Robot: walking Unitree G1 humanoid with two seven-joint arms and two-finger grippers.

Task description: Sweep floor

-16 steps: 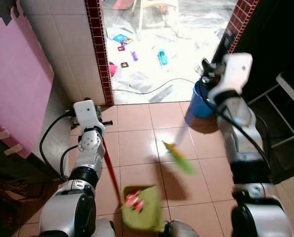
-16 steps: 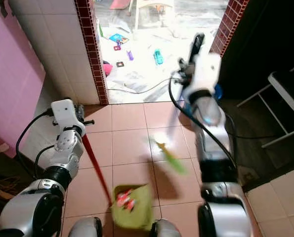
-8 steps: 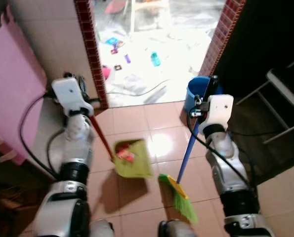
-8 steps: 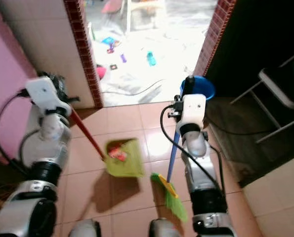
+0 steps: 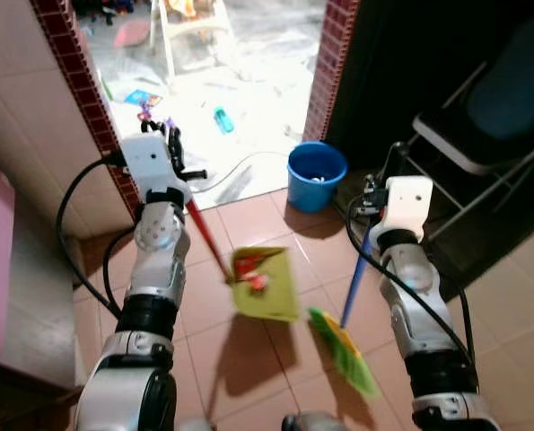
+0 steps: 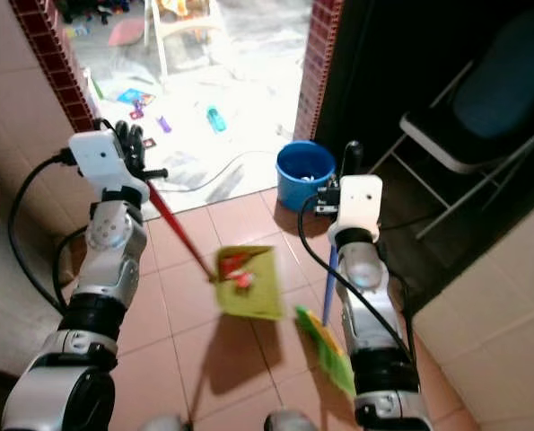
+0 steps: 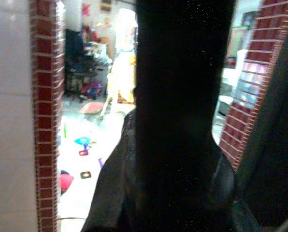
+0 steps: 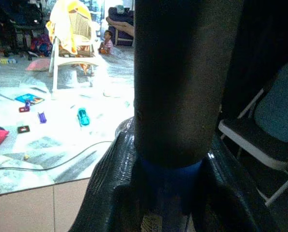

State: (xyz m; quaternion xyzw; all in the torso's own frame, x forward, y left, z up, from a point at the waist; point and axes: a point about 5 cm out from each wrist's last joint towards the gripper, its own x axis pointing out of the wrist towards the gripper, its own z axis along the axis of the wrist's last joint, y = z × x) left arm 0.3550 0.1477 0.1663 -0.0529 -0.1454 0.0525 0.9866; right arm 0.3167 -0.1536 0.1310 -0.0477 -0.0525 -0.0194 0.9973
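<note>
Change since earlier: your dustpan [image 5: 267, 284] has been lifted off the floor out ahead of the robot's body, where a second ago it hung low by the feet; your broom head [image 5: 345, 352] still trails low on the right. The whole picture has shifted, so the camera moved too.
Landmark: blue bucket [image 5: 317, 174], standing on the tiled floor [image 5: 249, 215] at the doorway threshold, beside the red-brick door jamb [image 5: 331, 63].
Left hand [image 6: 132, 144]: raised, well to the left of the bucket; you hold the red handle [image 5: 205, 241] of the dustpan with it, fingers closed around the shaft.
Dustpan: green, tilted, below and left of the bucket, with red scraps [image 6: 236, 266] lying in its tray.
Right hand [image 6: 349, 166]: just right of the bucket and slightly nearer the robot; in the right wrist view its fingers [image 8: 110, 188] wrap closed on the blue broom shaft [image 5: 354, 283].
Broom head: green bristles, blurred, near the floor, below and right of the bucket.
Folding chair [image 5: 482, 126]: dark seat, white frame, in the shade well right of the bucket.
Beyond the bucket: bright room floor with scattered toys [image 5: 222, 118], a cable [image 5: 240, 166] and a white plastic chair [image 8: 73, 36].
</note>
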